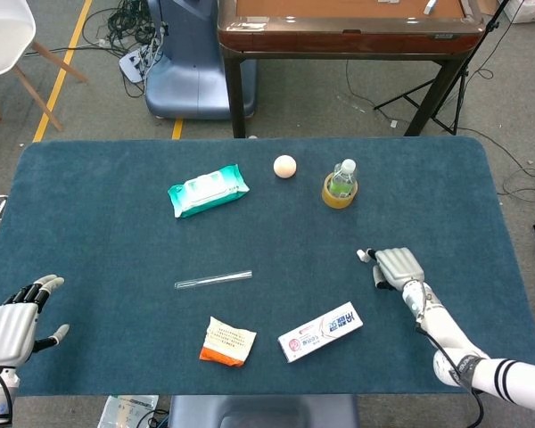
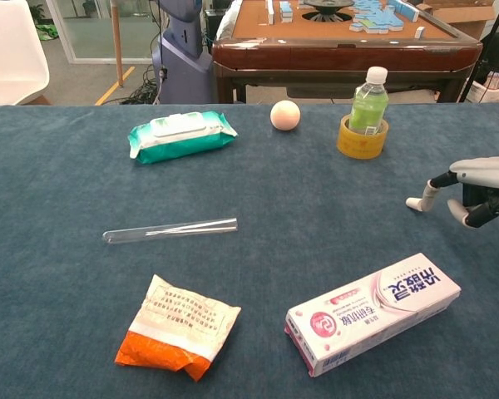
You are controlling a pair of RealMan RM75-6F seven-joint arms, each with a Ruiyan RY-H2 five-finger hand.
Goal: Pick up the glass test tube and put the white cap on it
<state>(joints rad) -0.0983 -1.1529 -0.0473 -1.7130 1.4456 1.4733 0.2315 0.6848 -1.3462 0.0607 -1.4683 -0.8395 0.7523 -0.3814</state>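
a: so, the right hand (image 2: pixel 476 187) has one finger stretched out onto the small white cap (image 2: pixel 413 203), but nothing is gripped yet.

b: and the tube?

a: the clear glass test tube (image 1: pixel 213 280) lies flat on the blue table (image 1: pixel 107 223), well apart from the cap, between the teal wipes pack (image 1: pixel 208 189) and the orange snack packet (image 1: pixel 227 341). the left hand (image 1: pixel 16 323) waits at the near corner, fingers apart, holding nothing.

b: how to do this step well?

a: i think thumb and finger should close slowly from both sides, because the cap can roll.

b: anything unclear?

a: the finger covers most of the cap, so i cannot tell its open end. the chest view cuts the hand at the edge.
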